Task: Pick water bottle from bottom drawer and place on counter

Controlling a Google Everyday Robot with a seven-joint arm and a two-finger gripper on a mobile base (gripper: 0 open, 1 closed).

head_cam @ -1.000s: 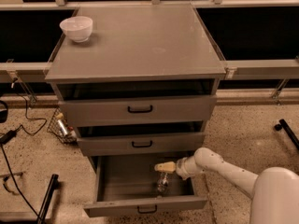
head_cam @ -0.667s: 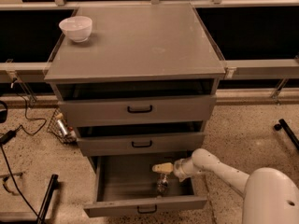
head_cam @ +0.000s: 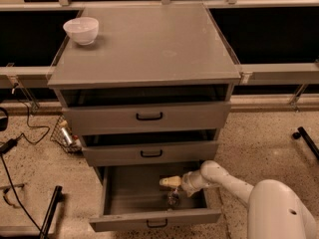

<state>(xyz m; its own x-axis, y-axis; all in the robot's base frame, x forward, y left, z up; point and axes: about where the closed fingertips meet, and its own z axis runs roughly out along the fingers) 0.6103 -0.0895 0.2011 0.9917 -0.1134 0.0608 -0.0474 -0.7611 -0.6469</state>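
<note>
The one camera sits high in front of the counter and tilts down at it from middling range, taking in the whole top, the open bottom drawer and the floor around. The arm enters at the lower right, its gripper inside that drawer.

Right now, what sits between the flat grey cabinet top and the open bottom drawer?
The top grey metal drawer and the middle grey metal drawer, in the camera view. The end effector is inside the grey bottom drawer.
</note>
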